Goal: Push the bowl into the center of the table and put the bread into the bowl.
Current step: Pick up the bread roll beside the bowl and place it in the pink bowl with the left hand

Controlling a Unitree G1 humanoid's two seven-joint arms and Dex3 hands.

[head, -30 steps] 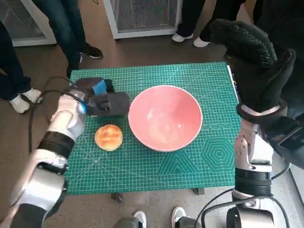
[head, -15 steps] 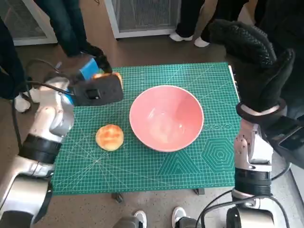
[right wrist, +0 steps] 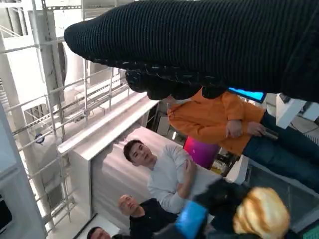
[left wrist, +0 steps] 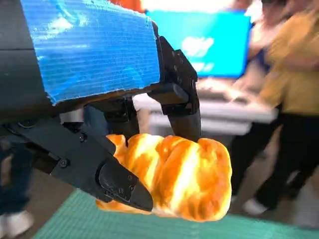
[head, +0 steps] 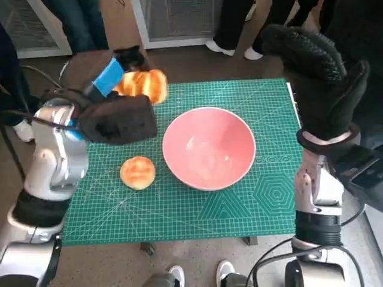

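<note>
The robot's left hand (head: 116,113), black with blue tape across its back, grips a golden, braided piece of bread (head: 142,85) between its fingers (left wrist: 119,181). The hand is raised above the far left corner of the green cutting mat (head: 239,209). A second ago it was low, near the mat beside the bowl; since then it has risen, and the bread now shows clearly in its grasp. The pink bowl (head: 208,148) sits near the middle of the mat, where it was before. A round bun (head: 137,173) lies on the mat just to the bowl's left, also unmoved. The right hand (head: 317,72), in a black knitted glove, is held up over the table's right edge with nothing in it, fingers loosely extended. People's legs (head: 230,24) stand beyond the table.
</note>
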